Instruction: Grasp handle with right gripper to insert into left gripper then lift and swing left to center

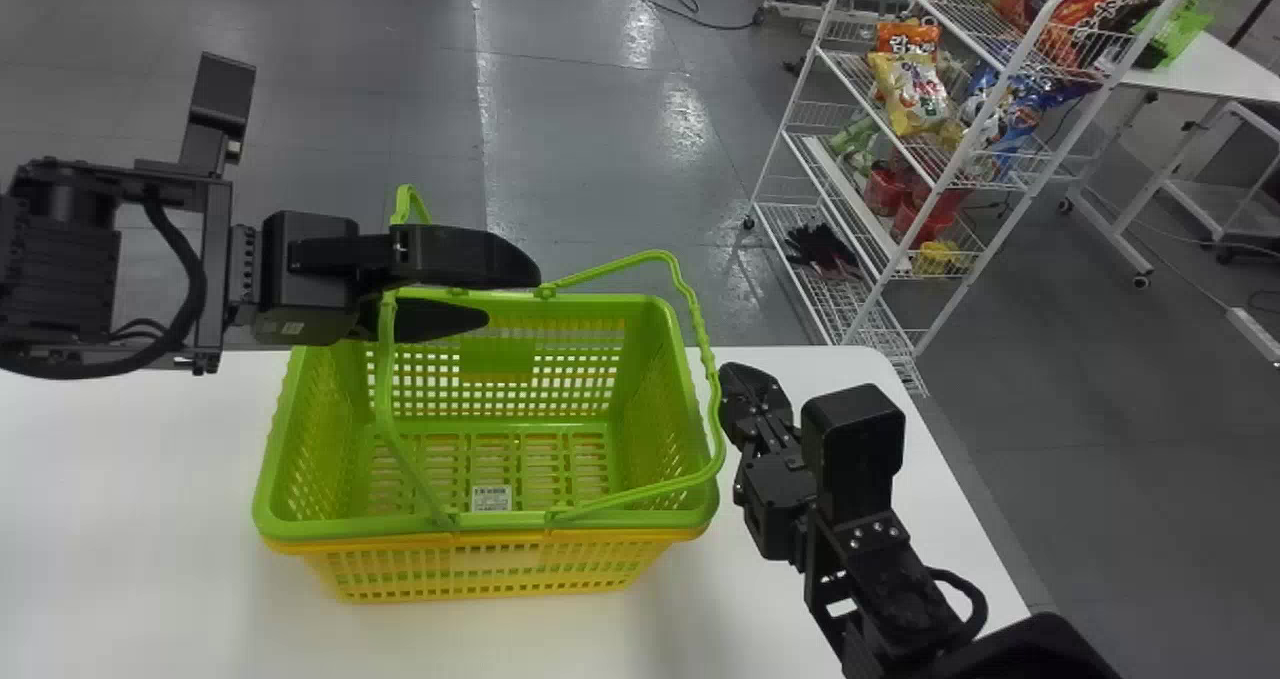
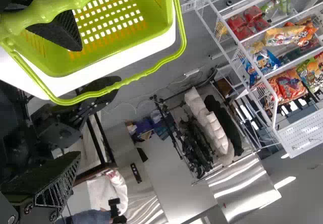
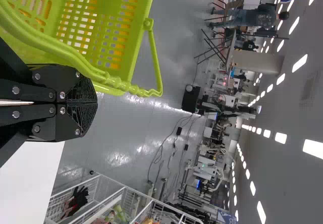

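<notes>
- the green-and-yellow basket [image 1: 400,531] sits upright on the white tabletop [image 1: 100,559], its two green handles raised at opposite sides.
- the left gripper [image 1: 510,295] hangs over the basket's far left corner, its fingers spread well apart; the left handle [image 1: 386,359] crosses right by one finger, with nothing clenched between the two.
- the right gripper [image 1: 735,389] stands just outside the basket's right side, its fingers pressed together and empty; the right handle [image 1: 708,359] leans outward and runs close beside them, contact hard to tell.
- edges: the tabletop's far edge passes behind the basket, its right edge beyond the right gripper, and a wire rack [image 1: 838,294] of snack bags rises from the floor [image 1: 600,159] past the far right corner.
- open room: bare tabletop spreads left of the basket, with a narrower stretch at right, where the right gripper is.
</notes>
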`<state>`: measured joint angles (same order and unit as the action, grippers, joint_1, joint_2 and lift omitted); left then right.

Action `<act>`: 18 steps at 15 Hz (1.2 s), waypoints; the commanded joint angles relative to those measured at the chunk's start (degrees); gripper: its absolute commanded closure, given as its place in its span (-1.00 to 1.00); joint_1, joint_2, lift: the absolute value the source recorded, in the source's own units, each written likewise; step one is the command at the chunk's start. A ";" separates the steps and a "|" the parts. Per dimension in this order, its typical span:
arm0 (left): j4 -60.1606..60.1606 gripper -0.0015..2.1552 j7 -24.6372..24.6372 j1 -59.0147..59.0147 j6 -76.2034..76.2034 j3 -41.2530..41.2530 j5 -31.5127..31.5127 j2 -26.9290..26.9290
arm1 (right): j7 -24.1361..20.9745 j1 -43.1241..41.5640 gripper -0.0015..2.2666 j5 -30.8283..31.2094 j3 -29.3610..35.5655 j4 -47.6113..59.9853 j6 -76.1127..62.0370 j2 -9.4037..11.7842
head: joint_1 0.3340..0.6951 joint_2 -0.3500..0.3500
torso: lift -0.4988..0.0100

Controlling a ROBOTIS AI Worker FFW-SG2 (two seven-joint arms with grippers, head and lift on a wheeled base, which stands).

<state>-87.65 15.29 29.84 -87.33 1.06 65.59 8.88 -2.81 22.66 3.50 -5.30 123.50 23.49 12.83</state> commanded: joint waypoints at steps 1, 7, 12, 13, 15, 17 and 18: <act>1.69 -0.94 0.01 1.71 0.00 0.96 -0.56 0.00 | 0.00 0.19 0.93 0.28 -0.50 2.36 2.49 -0.09 | 1.00 -0.74 | 0.60; 3.89 -0.94 0.53 2.85 0.35 2.54 -2.84 -1.41 | -0.09 0.19 0.93 1.16 -2.87 4.38 4.95 -0.53 | 1.00 -0.72 | 0.60; 4.42 -0.94 0.62 3.73 0.53 2.45 -3.19 -1.41 | -0.18 -0.86 0.93 2.31 -6.21 6.14 7.59 -1.41 | 1.00 -0.67 | 0.60; 4.77 -0.94 0.62 4.00 0.53 2.45 -3.28 -1.41 | -0.18 -1.04 0.93 2.48 -6.65 6.58 7.94 -1.50 | 1.00 -0.63 | 0.60; 5.47 -0.94 0.89 4.44 0.88 2.54 -3.72 -1.41 | -0.26 -1.04 0.93 3.01 -7.27 7.19 8.82 -1.50 | 1.00 -0.60 | 0.60; 5.65 -0.94 1.59 4.52 1.58 2.71 -4.86 -1.58 | -0.26 -0.86 0.93 3.45 -7.88 7.81 9.17 -1.58 | 1.00 -0.58 | 0.60; 5.82 -0.94 1.68 4.61 1.76 2.89 -5.13 -1.58 | -0.26 -0.86 0.93 3.62 -8.23 7.98 9.52 -1.58 | 1.00 -0.57 | 0.60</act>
<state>-82.07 16.90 34.30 -85.93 3.73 60.98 7.35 -3.09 21.73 6.84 -13.05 131.16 32.64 11.25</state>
